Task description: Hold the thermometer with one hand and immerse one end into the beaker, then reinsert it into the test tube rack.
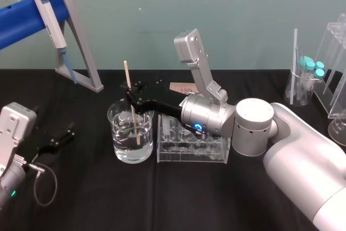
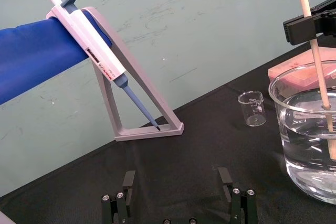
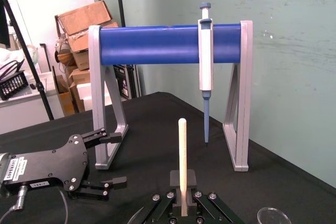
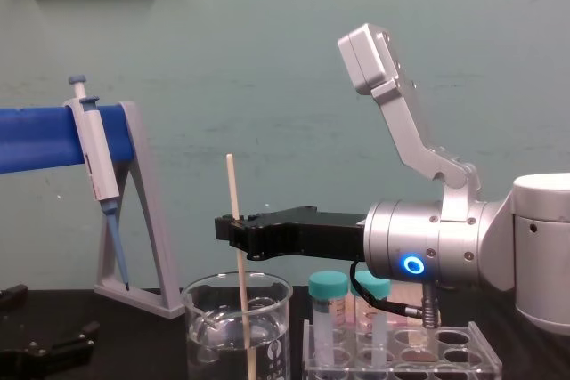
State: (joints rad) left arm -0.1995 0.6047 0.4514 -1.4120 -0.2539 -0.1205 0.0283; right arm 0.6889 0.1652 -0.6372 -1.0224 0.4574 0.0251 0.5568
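- My left hand (image 1: pixel 60 136) sits low at the left side of the counter (image 1: pixel 81 198), well apart from the glassware, its fingers (image 2: pixel 127 182) spread wide with nothing between them
- Behind it stands the grey pipette stand (image 1: pixel 81 52) with its blue bar; a pipette (image 1: pixel 47 17) hangs from the bar, tip pointing down
- The beaker (image 1: pixel 116 133) stands on the counter just left of the test tube rack, partly filled with clear water
- The thermometer (image 1: pixel 127 77) stands nearly upright in the beaker, leaning a little, with its lower end under the water and its upper end well above the rim; I cannot tell whether the tip touches the bottom
- My right hand (image 1: pixel 131 98) reaches in from the right, passing above the rack, and is clamped on the thermometer at a point above the beaker's rim
- The test tube rack (image 1: pixel 192 155) lies under my right wrist, just beside the beaker, with two teal-capped tubes (image 4: pixel 328 309) standing in its holes
- Far to the right, more capped tubes (image 1: pixel 312 70) stand in a glass vessel near the counter's back edge
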